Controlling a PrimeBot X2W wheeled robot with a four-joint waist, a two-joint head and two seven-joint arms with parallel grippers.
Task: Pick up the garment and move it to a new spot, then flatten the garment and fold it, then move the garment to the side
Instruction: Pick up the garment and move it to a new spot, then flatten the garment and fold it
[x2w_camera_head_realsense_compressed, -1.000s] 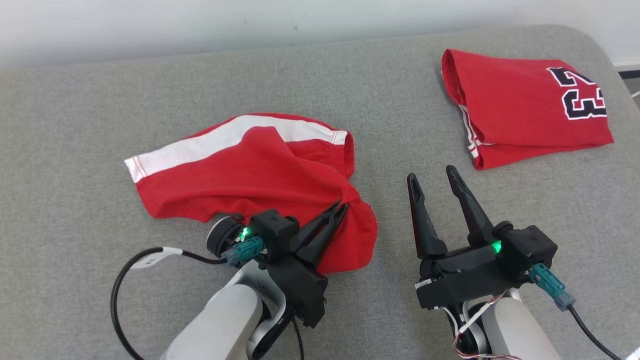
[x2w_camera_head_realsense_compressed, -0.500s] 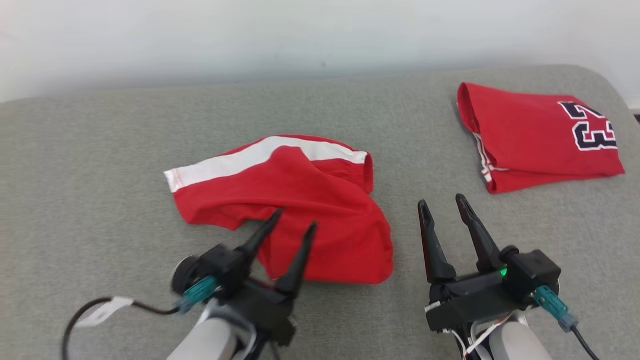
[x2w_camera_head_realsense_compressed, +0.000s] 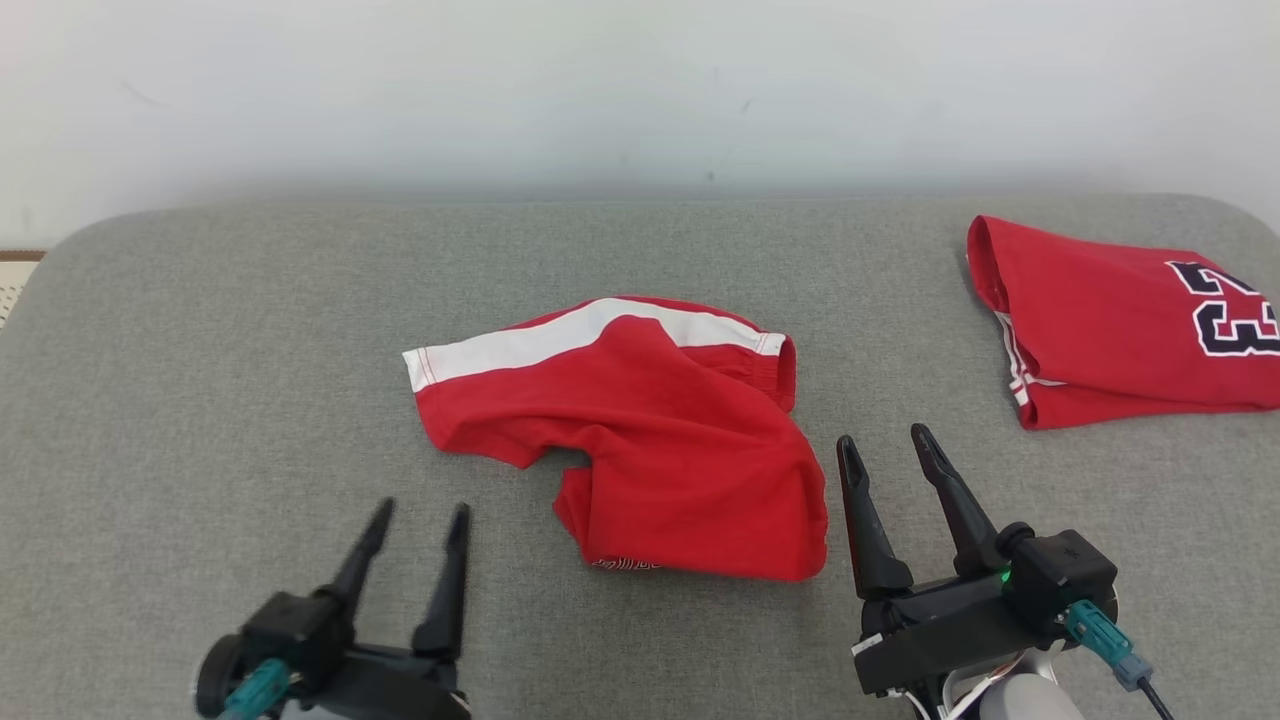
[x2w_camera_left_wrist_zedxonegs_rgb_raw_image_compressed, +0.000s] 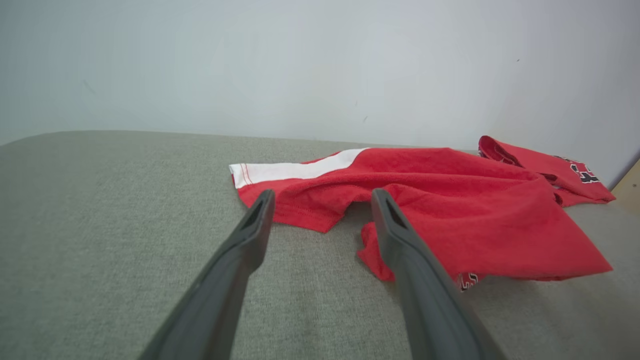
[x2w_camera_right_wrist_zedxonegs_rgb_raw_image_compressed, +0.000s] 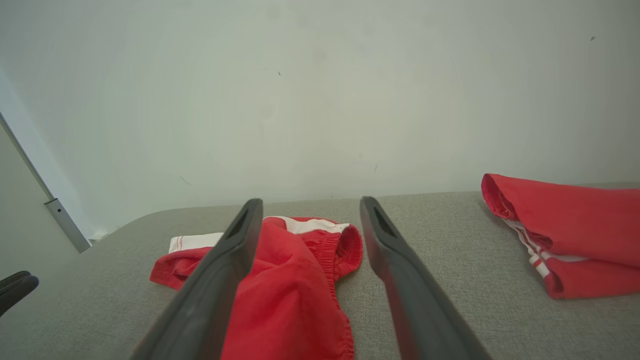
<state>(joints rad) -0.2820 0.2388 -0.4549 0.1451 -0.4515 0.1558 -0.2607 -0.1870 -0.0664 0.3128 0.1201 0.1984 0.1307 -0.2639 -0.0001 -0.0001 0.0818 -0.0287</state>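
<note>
The garment (x2w_camera_head_realsense_compressed: 640, 430) is a pair of red shorts with a white side stripe, lying crumpled in the middle of the grey padded surface (x2w_camera_head_realsense_compressed: 250, 340). Seen from the left wrist, the garment (x2w_camera_left_wrist_zedxonegs_rgb_raw_image_compressed: 450, 210) lies just beyond my fingers, and from the right wrist the garment (x2w_camera_right_wrist_zedxonegs_rgb_raw_image_compressed: 295, 280) shows its elastic waistband. Down at the lower left my left gripper (x2w_camera_head_realsense_compressed: 420, 512) stands open, apart from the cloth and holding nothing. To the right of the garment's lower edge, my right gripper (x2w_camera_head_realsense_compressed: 885, 440) is open and empty as well.
A second red garment (x2w_camera_head_realsense_compressed: 1130, 320), folded and printed with a dark number, lies at the far right of the surface. A pale wall (x2w_camera_head_realsense_compressed: 640, 90) runs behind the back edge. Bare grey padding stretches left of the shorts.
My left gripper has opened, let go of the shorts' lower edge and drawn back to the lower left. The head camera has tilted up, so the whole scene sits lower. My right gripper stayed open.
</note>
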